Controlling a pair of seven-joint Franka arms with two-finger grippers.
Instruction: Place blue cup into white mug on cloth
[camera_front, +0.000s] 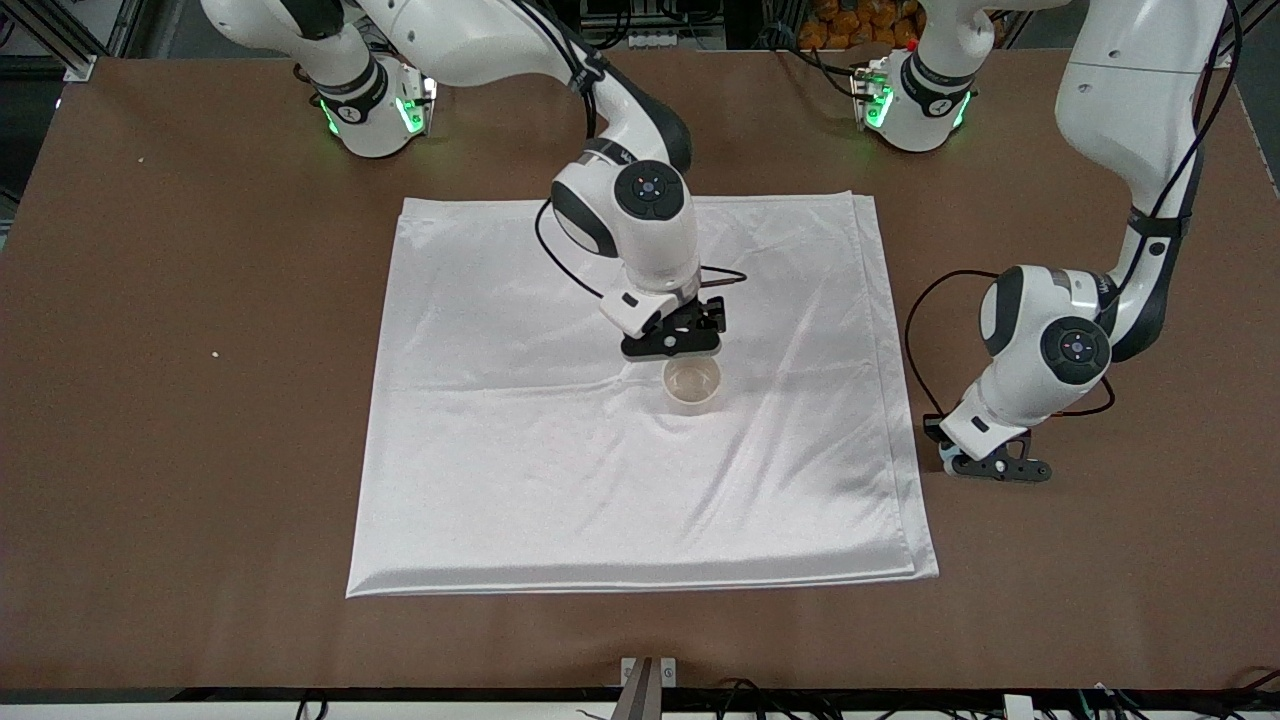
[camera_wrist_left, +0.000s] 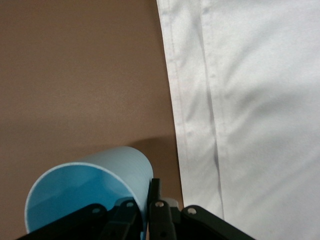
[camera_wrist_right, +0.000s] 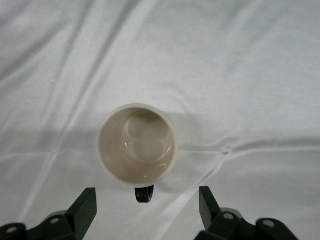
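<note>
The white mug (camera_front: 692, 385) stands upright and empty near the middle of the cloth (camera_front: 520, 480). In the right wrist view the mug (camera_wrist_right: 136, 145) shows its black handle (camera_wrist_right: 144, 193) toward my right gripper (camera_wrist_right: 146, 207). My right gripper (camera_front: 672, 338) is open and empty, over the cloth just beside the mug. My left gripper (camera_front: 985, 467) is low over the bare table, just off the cloth's edge toward the left arm's end. It is shut on the rim wall of the blue cup (camera_wrist_left: 90, 192), one finger (camera_wrist_left: 155, 190) outside the wall. In the front view only a sliver of the cup (camera_front: 945, 457) shows.
The brown table (camera_front: 200, 400) surrounds the cloth on all sides. The cloth's folded double edge (camera_wrist_left: 192, 130) runs close by the left gripper. Creases (camera_wrist_right: 240, 145) cross the cloth around the mug. Both arm bases stand along the table's edge farthest from the front camera.
</note>
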